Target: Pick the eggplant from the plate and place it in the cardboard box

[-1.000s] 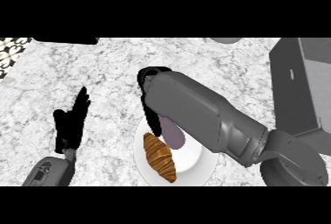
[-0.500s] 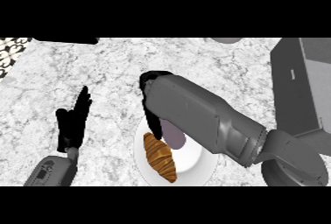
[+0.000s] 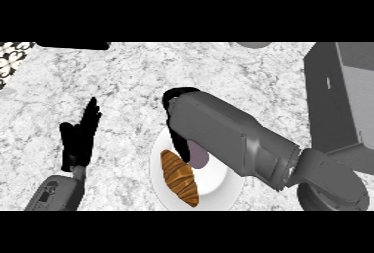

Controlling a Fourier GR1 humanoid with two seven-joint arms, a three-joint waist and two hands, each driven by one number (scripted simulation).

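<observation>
Head view showed your right hand (image 3: 177,126) reaching down over a round white plate (image 3: 219,185) on the speckled grey marble tabletop (image 3: 139,79). Its black fingers (image 3: 175,143) pointed down beside a purple eggplant (image 3: 197,154) lying on the plate, but your grey forearm hid most of the hand, so you could not tell whether the fingers were spread or closed round it. A brown twisted croissant (image 3: 180,177) lay on the plate's left part, just beside the eggplant. Your left hand (image 3: 79,141) rested at the lower left, its fingers straight and pointing up, holding nothing. The grey cardboard box (image 3: 343,94) stood at the right edge, well apart from the plate.
</observation>
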